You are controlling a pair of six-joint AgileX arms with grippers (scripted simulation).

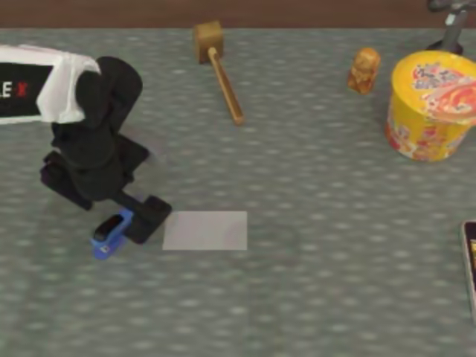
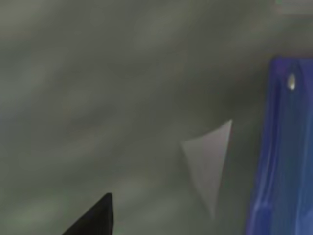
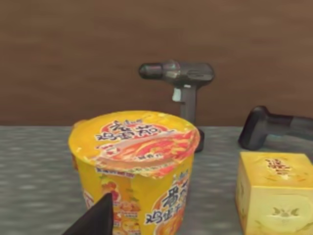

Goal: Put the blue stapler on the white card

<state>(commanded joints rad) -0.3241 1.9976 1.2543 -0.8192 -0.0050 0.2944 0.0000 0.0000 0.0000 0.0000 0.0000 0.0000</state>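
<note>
The tabletop [image 1: 312, 297] is covered in a soft-looking grey-green cloth with pale speckles. The blue stapler [image 1: 111, 235] is small, long and shiny bright blue, with a dark strip along its top. It lies on the left part of the tabletop, just to the left of the white card [image 1: 205, 230], with a small gap between them. The white card is a flat, thin, pale rectangle lying on the cloth. The left end effector [image 1: 125, 222] is black and blocky and sits low right over the stapler, with one finger [image 1: 147, 219] between the stapler and the card. I cannot tell whether it has hold of the stapler or how wide it is open. In the left wrist view the stapler [image 2: 286, 156] is a smooth blue wall with a little silver dot, and a corner of the card [image 2: 208, 161] shows next to it. The right arm is parked off the top view's right edge, and I cannot tell how its end effector stands. A wooden mallet [image 1: 217, 65] with a square head lies at the back. A small brown figure [image 1: 364, 70] stands near a round yellow noodle cup [image 1: 433, 105]. A dark flat slab [image 1: 470, 268] lies at the right edge.
</note>
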